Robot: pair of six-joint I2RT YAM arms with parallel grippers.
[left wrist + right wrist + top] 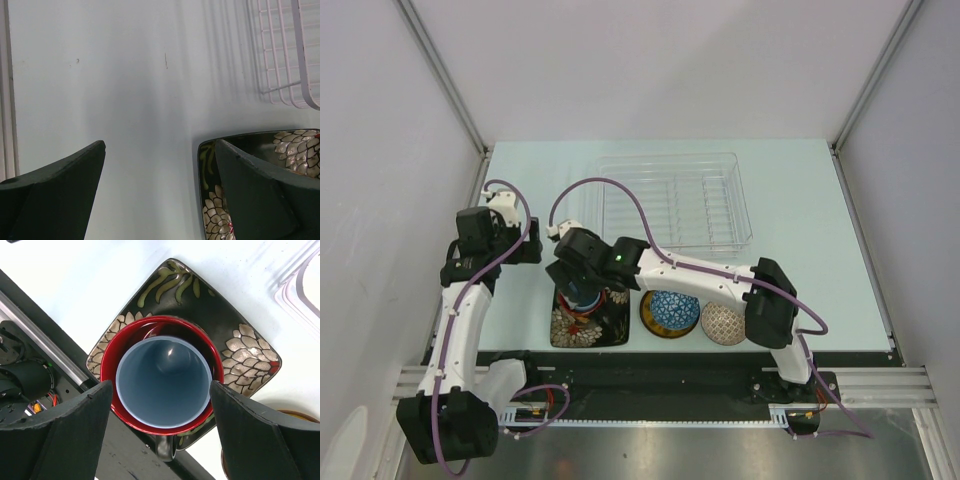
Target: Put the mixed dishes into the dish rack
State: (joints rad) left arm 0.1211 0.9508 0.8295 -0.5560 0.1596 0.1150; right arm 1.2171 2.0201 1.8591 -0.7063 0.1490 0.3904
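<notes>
- Hovering above the pale blue cup, the right hand spreads wide, one finger on each side of it.
- The cup sits inside the red-lined mug on the black square plate, at the near edge of the table.
- The left hand gapes wide over bare table beside the plate's corner.
- The dish rack lies farther back, with open table to its right.

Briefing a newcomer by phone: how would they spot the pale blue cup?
Nearer than the clear dish rack, a black square plate lies left of two bowls. A red-lined mug stands on it; the cup nests inside, plain blue ringed by red.
</notes>
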